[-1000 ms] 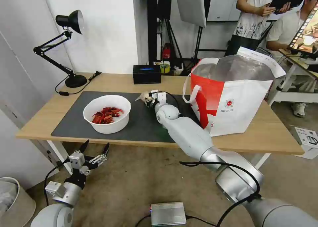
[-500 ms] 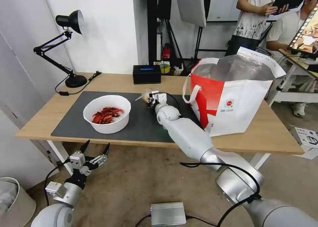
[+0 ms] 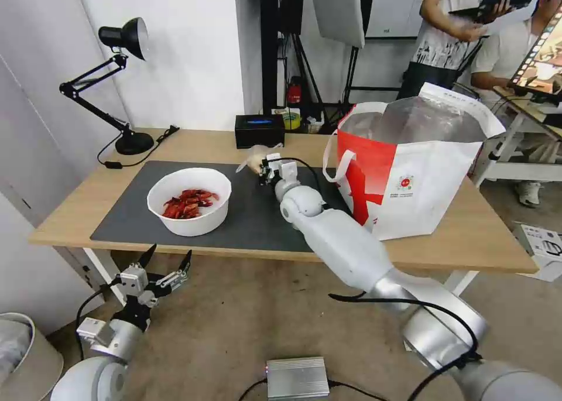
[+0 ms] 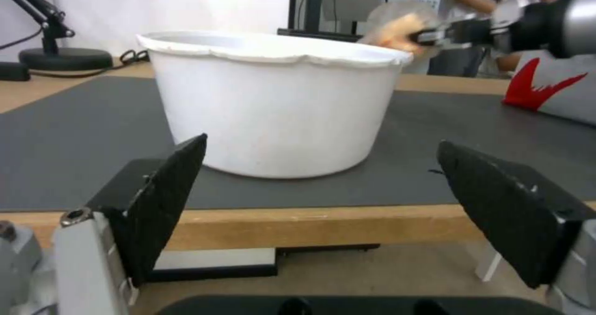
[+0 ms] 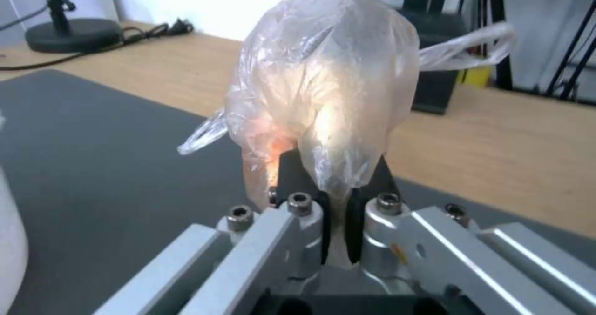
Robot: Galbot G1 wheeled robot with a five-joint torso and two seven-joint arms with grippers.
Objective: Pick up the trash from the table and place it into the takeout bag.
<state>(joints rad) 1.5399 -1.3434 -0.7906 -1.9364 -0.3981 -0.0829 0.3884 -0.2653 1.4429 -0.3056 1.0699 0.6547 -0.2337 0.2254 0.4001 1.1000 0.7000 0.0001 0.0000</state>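
Head view: right gripper (image 3: 264, 168) has risen off the mat (image 3: 129, 213) since a second ago, carrying the plastic lump (image 3: 255, 157) with it. The lump was down at mat level then; it now hangs above the mat's far edge, roughly level with the black box (image 3: 259, 130). Judgement: the grasp held, this piece is lifted, and the carry to the bag (image 3: 410, 167) comes next. The bag stands open to the right on the table (image 3: 480, 237), its near rim higher than the lump, so the load likely needs more height to clear it; the white strap loop on the bag's left side lies along that path. The bowl (image 3: 189, 201), red scraps inside, sits on the mat, untouched. The lamp (image 3: 114, 79) is far left, out of the way. Left gripper (image 3: 165, 262) hangs below the table's front edge, jaws spread wide, holding nothing.

Left wrist view: left fingers (image 4: 165, 198) splayed either side of the bowl (image 4: 273, 105), which sits beyond the table edge, well apart from them. Lump (image 4: 397, 26) seen aloft past the bowl's rim.

Right wrist view: right gripper (image 5: 335, 198) jaws nearly closed, pinching the lump (image 5: 329, 87) at its lower end; the bulk bulges above the fingertips, loose tails trailing to both sides.
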